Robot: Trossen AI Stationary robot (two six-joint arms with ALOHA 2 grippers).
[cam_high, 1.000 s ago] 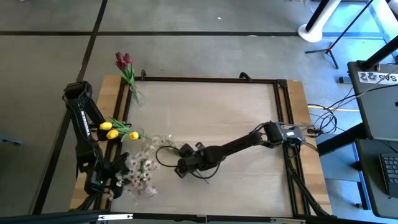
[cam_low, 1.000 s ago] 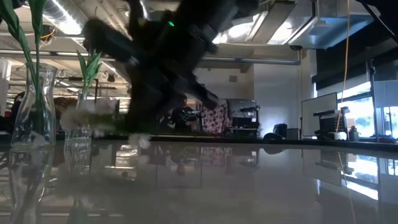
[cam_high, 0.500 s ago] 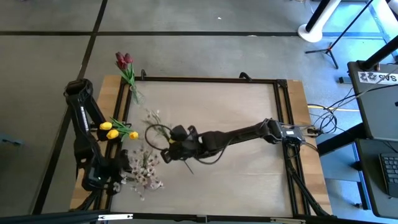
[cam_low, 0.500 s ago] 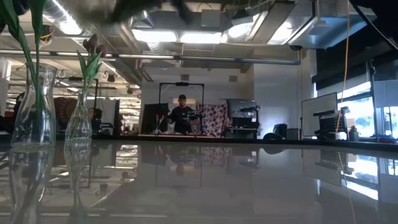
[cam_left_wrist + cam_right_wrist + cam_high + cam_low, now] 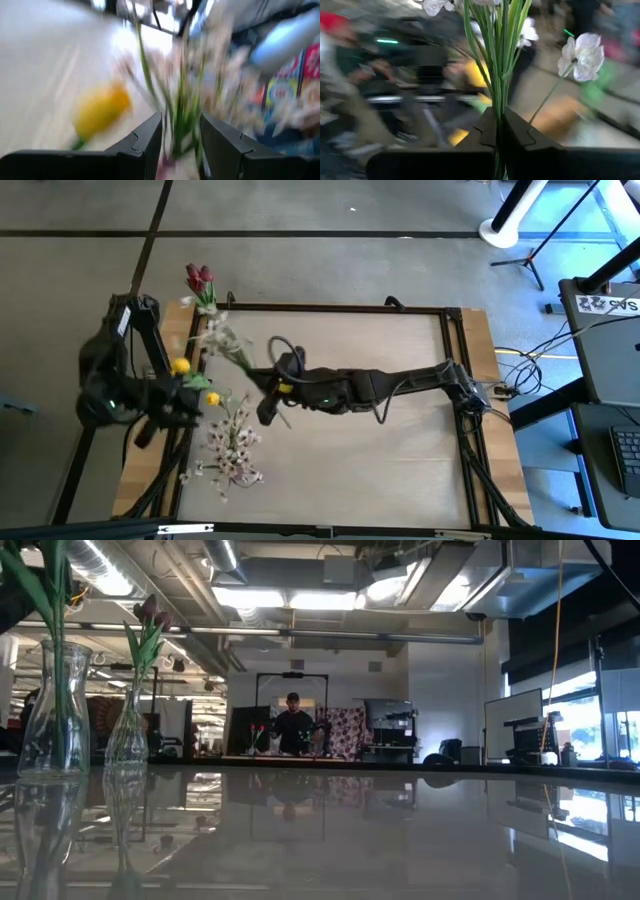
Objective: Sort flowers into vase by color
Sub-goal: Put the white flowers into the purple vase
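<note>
The right end effector [image 5: 268, 385] is clamped on the green stalks of a white spray [image 5: 222, 338], held out at the frame's left-centre toward the vases on the counter [image 5: 380, 450] edge — presumably to deliver it. The left end effector [image 5: 190, 408], at the far left near the yellow tulips [image 5: 181, 366], holds nothing between its part-open fingers, while more white sprays [image 5: 232, 450] lie lower left.
</note>
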